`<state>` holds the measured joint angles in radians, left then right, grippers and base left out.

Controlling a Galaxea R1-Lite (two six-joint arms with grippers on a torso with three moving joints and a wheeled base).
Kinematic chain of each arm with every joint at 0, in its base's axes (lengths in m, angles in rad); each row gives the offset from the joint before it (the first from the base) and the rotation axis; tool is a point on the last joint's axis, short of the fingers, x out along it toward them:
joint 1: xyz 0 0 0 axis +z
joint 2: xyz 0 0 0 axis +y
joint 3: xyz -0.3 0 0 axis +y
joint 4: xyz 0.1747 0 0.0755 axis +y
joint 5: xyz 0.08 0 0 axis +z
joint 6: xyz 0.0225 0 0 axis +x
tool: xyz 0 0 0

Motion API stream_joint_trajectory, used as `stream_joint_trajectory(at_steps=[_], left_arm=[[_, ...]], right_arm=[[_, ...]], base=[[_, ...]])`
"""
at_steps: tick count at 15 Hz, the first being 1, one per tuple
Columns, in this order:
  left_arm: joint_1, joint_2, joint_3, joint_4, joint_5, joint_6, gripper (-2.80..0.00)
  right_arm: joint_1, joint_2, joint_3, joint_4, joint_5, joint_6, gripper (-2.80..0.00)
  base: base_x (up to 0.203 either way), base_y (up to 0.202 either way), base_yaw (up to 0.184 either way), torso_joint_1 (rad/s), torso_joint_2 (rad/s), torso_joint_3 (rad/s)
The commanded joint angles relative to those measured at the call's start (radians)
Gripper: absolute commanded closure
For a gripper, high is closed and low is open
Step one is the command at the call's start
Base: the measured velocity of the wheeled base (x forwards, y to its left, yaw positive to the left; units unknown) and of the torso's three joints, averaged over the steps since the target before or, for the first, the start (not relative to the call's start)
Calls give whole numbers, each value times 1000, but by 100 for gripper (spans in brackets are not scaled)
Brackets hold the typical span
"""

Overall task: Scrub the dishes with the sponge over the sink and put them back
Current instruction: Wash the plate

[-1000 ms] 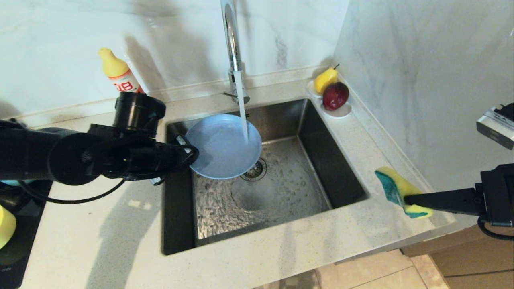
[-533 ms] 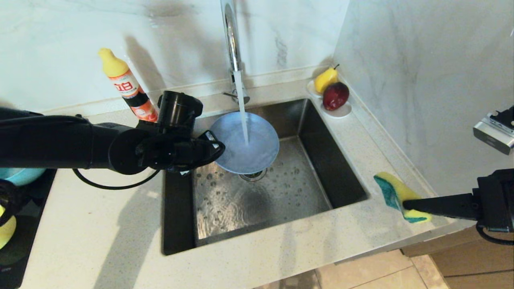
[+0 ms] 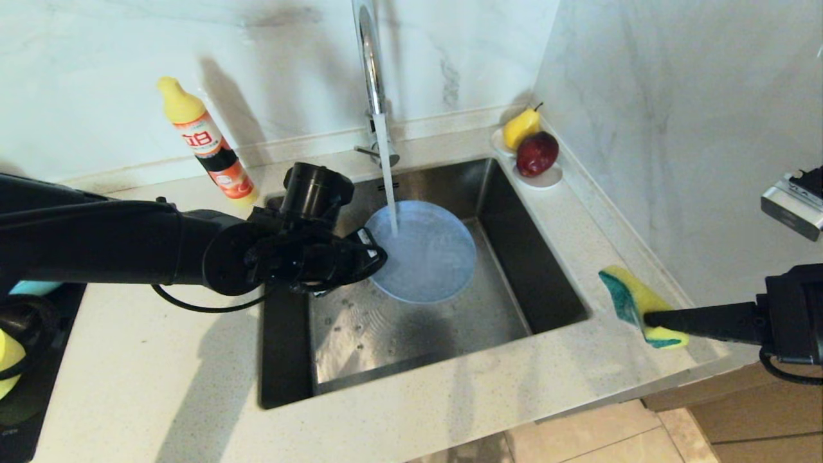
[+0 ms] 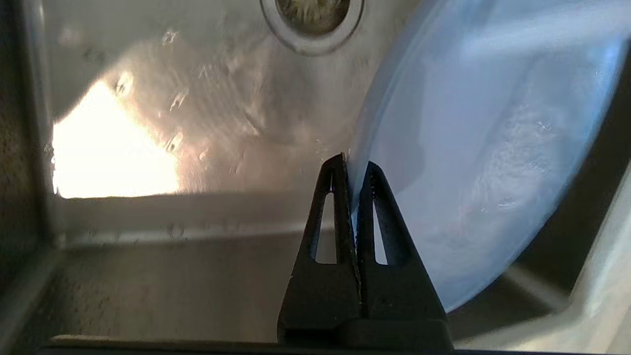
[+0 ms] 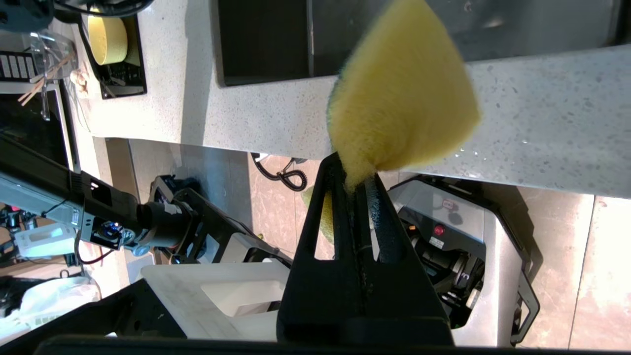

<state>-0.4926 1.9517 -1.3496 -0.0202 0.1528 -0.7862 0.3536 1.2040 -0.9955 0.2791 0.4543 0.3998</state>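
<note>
Spanning the view: the pale speckled counter (image 3: 161, 360) carried everything, wrapped around the sink and ending at a marble wall.
Sink: the square steel sink (image 3: 546, 270) sat in the middle of the counter, its floor wet; the chrome faucet (image 3: 370, 71) rose behind it and poured a thin stream of water (image 3: 389, 186) downward.
Left arm: it reached in from the left at counter height, the left pincer (image 4: 353, 165) clenched on the rim of the plate (image 3: 427, 257) — the wrist view showed both fingers pressed against the edge.
Plate: the grey-blue plate hung tilted over the basin, above the drain (image 4: 311, 19), with the stream landing on its inner face.
Right arm: it stayed at the right edge of the counter, well apart from the sink; the right pincer (image 5: 356, 177) was closed on the sponge (image 3: 636, 305).
Sponge: yellow foam with a green face, held above the counter — not touching the plate.
Soap bottle: a yellow-capped bottle (image 3: 206, 145) stood on the counter left of the faucet.
Fruit dish: a small white dish (image 3: 546, 179) in the far right corner held a pear (image 3: 519, 127) and a dark red fruit (image 3: 537, 153).
</note>
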Motion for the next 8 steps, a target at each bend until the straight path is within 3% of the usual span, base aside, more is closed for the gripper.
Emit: stream_joint_trajectory(at_steps=[1,5,7,8], left_arm=[[-6,-28,48,13,1,14,0],[5,-159,196,10,19,64,0],[51,-217,221,2,73,89,0],[65,-244,225,-15,130,125,0]], right_arm=[[-2,-9,14,2,2,2,0],[-40,2,99,-36,3,3,0],[-41,-8,119,-78,19,4,0],[-42,-14,117,-80,24,3,0]], base=[[0,0,0,0,0,0],[0,0,0,0,0,0],[0,0,0,0,0,0],[0,0,0,0,0,0]])
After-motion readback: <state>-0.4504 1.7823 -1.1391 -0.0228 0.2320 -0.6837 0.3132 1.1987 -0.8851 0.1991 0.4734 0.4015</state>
